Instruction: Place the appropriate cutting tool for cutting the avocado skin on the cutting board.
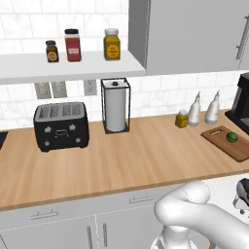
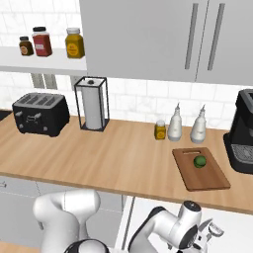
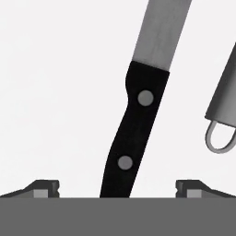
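At the right of the right base view we see the cutting board (image 2: pixel 201 170) lying flat on the counter (image 2: pixel 113 153), the avocado (image 2: pixel 199 161) resting on its upper half. In the hand view our gripper (image 3: pixel 118 189) stands open, fingertips either side of a black-handled knife (image 3: pixel 136 124).

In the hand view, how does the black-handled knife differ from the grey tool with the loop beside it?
The knife has a black handle with two grey rivets; the looped tool is plain grey throughout. The knife's handle runs between the open fingers of the hand; the looped tool lies off to one side, outside them. The looped tool ends in a ring, the knife in none that shows. Both lie on a white surface, slanted alike.
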Tool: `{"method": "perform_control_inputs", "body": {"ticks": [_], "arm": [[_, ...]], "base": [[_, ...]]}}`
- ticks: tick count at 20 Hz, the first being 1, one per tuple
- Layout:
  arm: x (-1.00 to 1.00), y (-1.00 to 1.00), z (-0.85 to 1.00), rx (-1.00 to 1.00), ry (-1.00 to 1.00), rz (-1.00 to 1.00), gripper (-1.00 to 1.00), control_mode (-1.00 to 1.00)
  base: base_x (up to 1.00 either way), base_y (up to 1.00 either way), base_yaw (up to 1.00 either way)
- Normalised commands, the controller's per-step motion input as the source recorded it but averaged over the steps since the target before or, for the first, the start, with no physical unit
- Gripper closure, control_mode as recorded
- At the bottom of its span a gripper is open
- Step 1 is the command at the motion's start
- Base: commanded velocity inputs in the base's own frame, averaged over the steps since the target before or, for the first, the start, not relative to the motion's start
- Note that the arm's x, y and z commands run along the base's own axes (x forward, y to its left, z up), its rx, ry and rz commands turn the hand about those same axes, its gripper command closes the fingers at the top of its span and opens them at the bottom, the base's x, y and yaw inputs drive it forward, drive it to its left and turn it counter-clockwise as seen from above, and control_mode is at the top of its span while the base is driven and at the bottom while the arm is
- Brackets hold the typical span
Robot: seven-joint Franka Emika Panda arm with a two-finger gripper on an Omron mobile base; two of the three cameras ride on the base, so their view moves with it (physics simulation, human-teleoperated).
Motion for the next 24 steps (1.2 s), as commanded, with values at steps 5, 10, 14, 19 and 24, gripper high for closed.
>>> {"method": "perform_control_inputs", "body": {"ticks": [5,10,14,19,24], "arm": [[0.19,0.00,-0.19,0.00,0.00,0.00,-1.00,-1.00],[-0.02,0.01,-0.35,0.00,0.00,0.00,-1.00,-1.00],[-0.51,0.26,-0.79,-0.02,0.00,0.00,1.00,-1.00],[-0.50,0.22,-0.84,-0.04,0.00,-0.02,1.00,-1.00],[-0.07,0.14,-0.36,0.00,-0.01,-0.03,1.00,-1.00]], "base": [[0.00,0.00,0.00],[0.00,0.00,0.00],[0.00,0.00,0.00],[0.00,0.00,0.00],[0.00,0.00,0.00]]}}
